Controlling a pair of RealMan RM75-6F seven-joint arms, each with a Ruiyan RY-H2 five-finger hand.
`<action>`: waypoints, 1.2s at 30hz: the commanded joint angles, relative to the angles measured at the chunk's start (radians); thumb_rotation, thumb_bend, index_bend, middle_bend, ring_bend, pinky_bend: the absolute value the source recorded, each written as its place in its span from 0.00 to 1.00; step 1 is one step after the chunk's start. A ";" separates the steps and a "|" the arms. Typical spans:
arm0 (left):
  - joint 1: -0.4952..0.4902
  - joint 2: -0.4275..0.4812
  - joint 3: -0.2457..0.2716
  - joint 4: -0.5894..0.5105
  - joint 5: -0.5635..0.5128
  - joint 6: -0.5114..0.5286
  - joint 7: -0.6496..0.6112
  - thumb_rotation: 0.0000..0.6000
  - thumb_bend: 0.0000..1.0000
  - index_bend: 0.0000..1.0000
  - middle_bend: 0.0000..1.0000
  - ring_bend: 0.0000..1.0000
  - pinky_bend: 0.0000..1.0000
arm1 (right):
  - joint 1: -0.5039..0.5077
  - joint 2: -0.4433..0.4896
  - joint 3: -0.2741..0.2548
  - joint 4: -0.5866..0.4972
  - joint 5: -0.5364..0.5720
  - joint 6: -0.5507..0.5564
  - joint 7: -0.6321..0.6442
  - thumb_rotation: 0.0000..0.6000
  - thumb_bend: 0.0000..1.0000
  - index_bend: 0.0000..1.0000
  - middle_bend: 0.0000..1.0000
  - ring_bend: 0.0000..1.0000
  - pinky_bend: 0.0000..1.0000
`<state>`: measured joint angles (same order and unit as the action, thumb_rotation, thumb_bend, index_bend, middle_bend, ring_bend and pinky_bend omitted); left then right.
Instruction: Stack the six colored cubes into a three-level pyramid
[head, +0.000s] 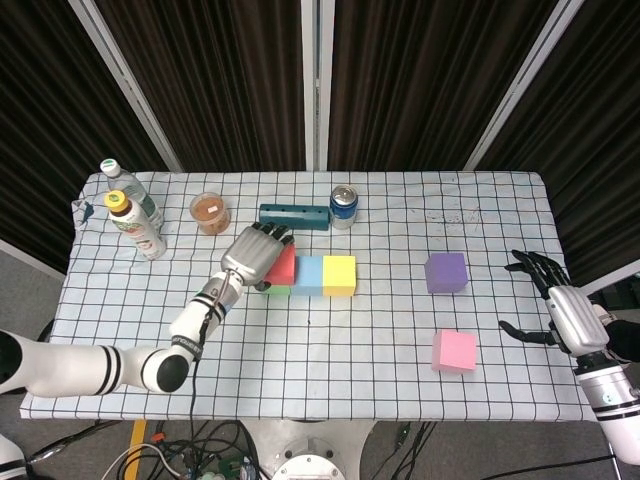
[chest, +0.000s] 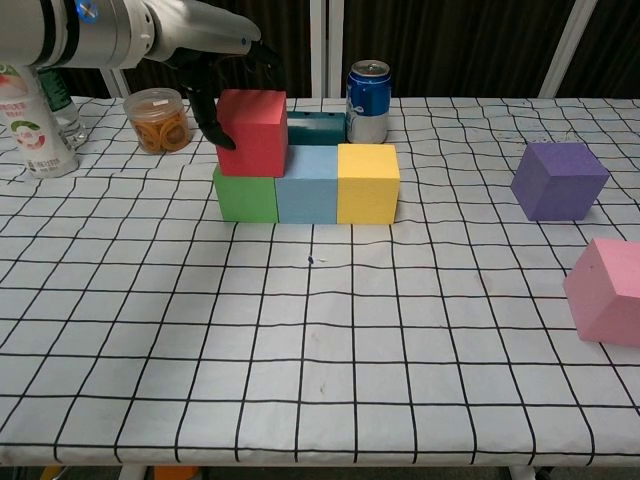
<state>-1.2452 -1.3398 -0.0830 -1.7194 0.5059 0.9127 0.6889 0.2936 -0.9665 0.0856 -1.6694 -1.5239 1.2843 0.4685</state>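
Note:
The green cube (chest: 246, 194), light blue cube (chest: 306, 184) and yellow cube (chest: 367, 183) stand in a row, touching. On top, the red cube (chest: 253, 132) rests across the green and blue ones. My left hand (chest: 215, 80) hovers at the red cube's left side with its fingers spread; the thumb is at the cube's left edge and nothing is gripped. In the head view this left hand (head: 255, 255) hides part of the red cube (head: 285, 266). The purple cube (head: 446, 272) and pink cube (head: 454, 351) lie apart on the right. My right hand (head: 545, 300) hangs open at the table's right edge.
Behind the row stand a blue can (chest: 368, 102), a teal box (chest: 316, 128) and a jar of snacks (chest: 160, 120). Bottles (head: 130, 215) occupy the far left corner. The checked tablecloth (chest: 320, 330) stretches toward the front edge.

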 joint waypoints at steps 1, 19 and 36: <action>0.002 -0.010 -0.002 0.011 0.001 0.001 -0.004 1.00 0.15 0.25 0.10 0.10 0.21 | 0.000 0.001 0.001 -0.001 0.001 0.000 -0.003 1.00 0.13 0.00 0.21 0.00 0.00; -0.009 -0.024 -0.062 0.019 -0.034 0.012 -0.030 1.00 0.17 0.34 0.16 0.10 0.22 | -0.005 0.006 0.004 -0.002 0.007 0.004 -0.002 1.00 0.13 0.00 0.21 0.00 0.00; -0.044 -0.063 -0.054 0.037 -0.092 0.029 0.024 1.00 0.17 0.34 0.16 0.10 0.22 | -0.007 0.005 0.003 0.009 0.011 -0.003 0.009 1.00 0.13 0.00 0.21 0.00 0.00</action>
<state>-1.2892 -1.4029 -0.1375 -1.6833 0.4139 0.9413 0.7120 0.2868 -0.9617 0.0885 -1.6605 -1.5132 1.2817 0.4772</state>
